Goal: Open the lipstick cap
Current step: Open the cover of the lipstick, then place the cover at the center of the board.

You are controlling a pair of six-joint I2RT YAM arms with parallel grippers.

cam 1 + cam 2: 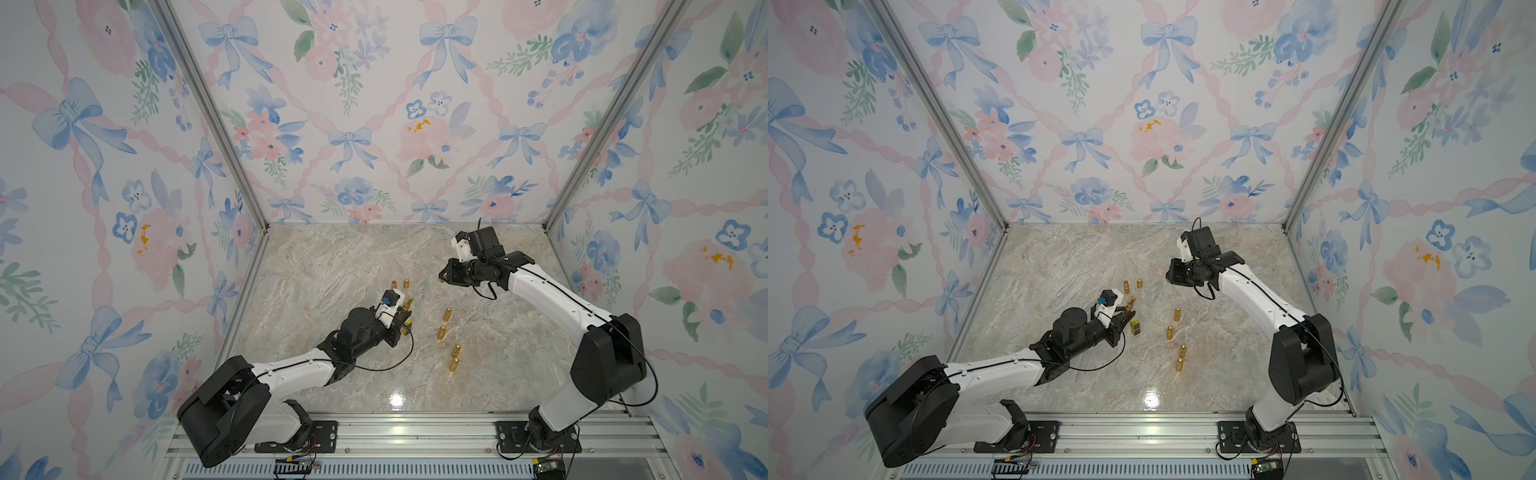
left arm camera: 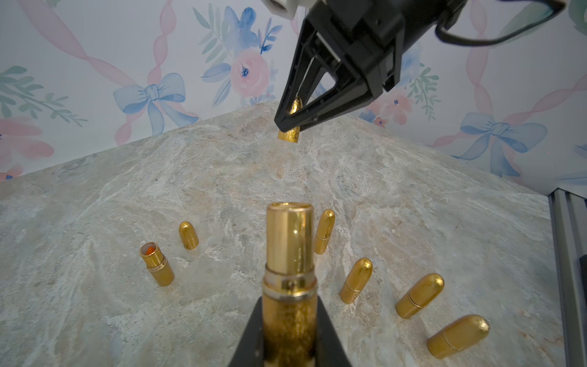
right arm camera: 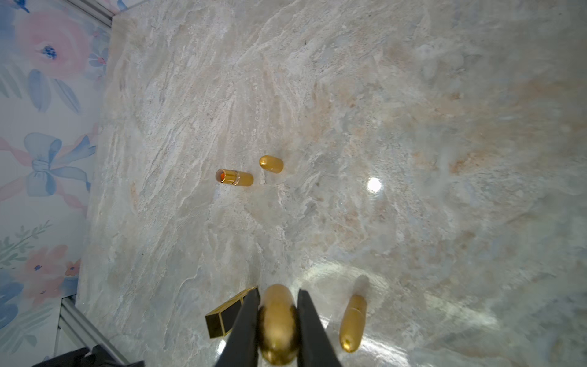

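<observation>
The left tool (image 2: pixel 289 317) grips the uncapped lipstick base (image 2: pixel 289 241); toward one o'clock in a top view, the right tool (image 1: pixel 444 277) clamps the cap (image 3: pixel 278 317).

Left wrist view: base (image 2: pixel 289 254) runs off the bottom edge, so its lower end and most of the left gripper (image 2: pixel 289 305) are cut off. Cap (image 2: pixel 288 136) sits mostly hidden inside the right gripper (image 2: pixel 287 125); only its rim and a sliver show, and the mark on the rim is too small to read. The right gripper's body is clipped by the top edge.

Right wrist view: cap (image 3: pixel 278 324) is blurred and clipped at the bottom edge. Square tube (image 3: pixel 222 317) is half hidden behind a finger.

In both top views the held cap (image 1: pixel 442 281) is a gold speck, shape unreadable.
</observation>
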